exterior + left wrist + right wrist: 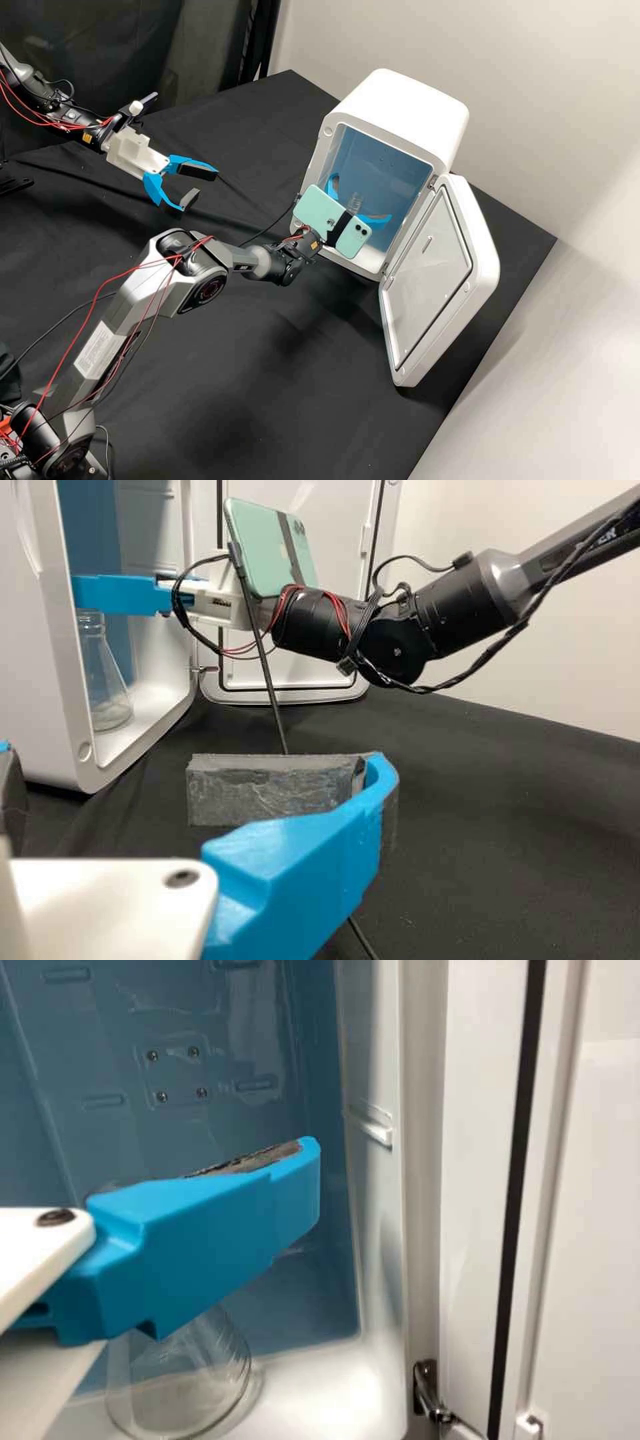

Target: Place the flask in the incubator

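The white incubator [400,107] stands at the back right of the bench, its door [433,280] swung wide open to the right. Inside, a clear glass flask [354,197] [100,675] [180,1385] stands upright on the chamber floor. My right gripper [356,201] is inside the blue chamber, open, with one finger [200,1230] [125,593] on each side of the flask's neck. My left gripper [199,185] [150,780] hovers open and holds nothing, above the bench left of the incubator.
A mint-green phone [331,220] [272,545] is strapped to my right wrist at the chamber mouth. A black cable [272,705] hangs from it. The black bench [267,373] ends just right of the door, near the pale wall.
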